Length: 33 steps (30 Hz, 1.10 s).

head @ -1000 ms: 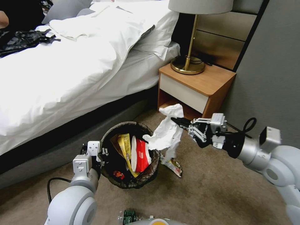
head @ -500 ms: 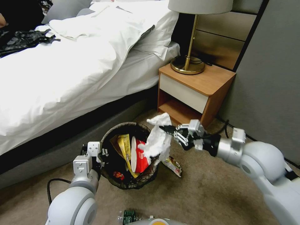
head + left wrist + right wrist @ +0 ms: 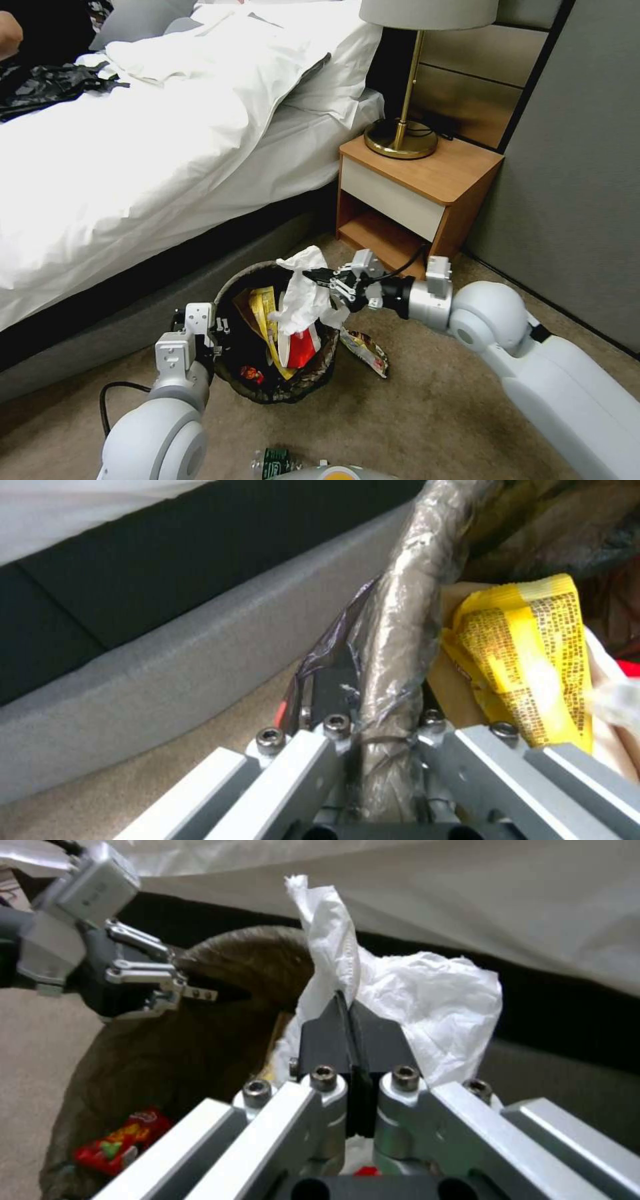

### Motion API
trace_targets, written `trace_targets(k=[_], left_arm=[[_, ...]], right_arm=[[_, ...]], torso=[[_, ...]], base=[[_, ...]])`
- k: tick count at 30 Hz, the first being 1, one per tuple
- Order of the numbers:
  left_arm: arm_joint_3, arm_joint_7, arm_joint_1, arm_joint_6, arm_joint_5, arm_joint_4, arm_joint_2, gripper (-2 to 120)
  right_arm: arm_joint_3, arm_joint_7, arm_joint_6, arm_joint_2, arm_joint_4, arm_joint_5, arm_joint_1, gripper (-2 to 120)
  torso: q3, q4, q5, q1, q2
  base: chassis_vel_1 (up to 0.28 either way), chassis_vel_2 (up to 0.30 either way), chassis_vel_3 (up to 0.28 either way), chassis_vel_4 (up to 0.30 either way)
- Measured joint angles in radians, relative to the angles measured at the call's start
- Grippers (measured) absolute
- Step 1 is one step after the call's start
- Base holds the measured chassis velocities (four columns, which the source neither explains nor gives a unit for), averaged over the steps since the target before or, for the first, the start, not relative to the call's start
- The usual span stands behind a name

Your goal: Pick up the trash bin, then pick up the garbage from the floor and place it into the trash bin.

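Note:
The trash bin, lined with a crinkled dark bag, sits by the bed. My left gripper is shut on its near-left rim. Inside the bin lie a yellow wrapper, a red-and-white cup and a small red packet. My right gripper is shut on a piece of crumpled white paper, which hangs over the bin's open top. A shiny snack wrapper lies on the carpet just right of the bin.
The bed runs along the left. A wooden nightstand with a brass lamp stands behind the right arm, and a grey wall is to the right. A green item lies on the carpet near my base.
My right gripper has carried the white paper leftward, from in front of the nightstand to over the bin's opening. The left gripper and the bin have stayed put.

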Motion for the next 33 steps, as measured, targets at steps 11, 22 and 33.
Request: trace_targets(k=[11, 22, 33], left_arm=[[-0.001, 0.0, -0.003, 0.0, 0.002, 0.006, -0.001, 0], [-0.002, 0.001, -0.004, 0.0, 0.001, 0.013, 0.0, 0], [-0.003, 0.001, -0.003, 0.0, -0.001, 0.013, 0.001, 0]], right_arm=[[-0.119, 0.039, -0.009, 0.063, -0.096, -0.001, 0.076, 0], [-0.202, 0.083, -0.004, 0.154, -0.192, -0.011, 0.143, 0], [-0.199, 0.133, -0.006, 0.155, -0.202, -0.008, 0.145, 32]], torso=[[0.0, 0.0, -0.0001, 0.0, 0.0], [0.0, 0.0002, 0.0, 0.0, 0.0], [0.0, 0.0, -0.0001, 0.0, 0.0]], base=[[0.0, 0.0, 0.0, 0.0], [0.0, 0.0, 0.0, 0.0], [0.0, 0.0, 0.0, 0.0]])
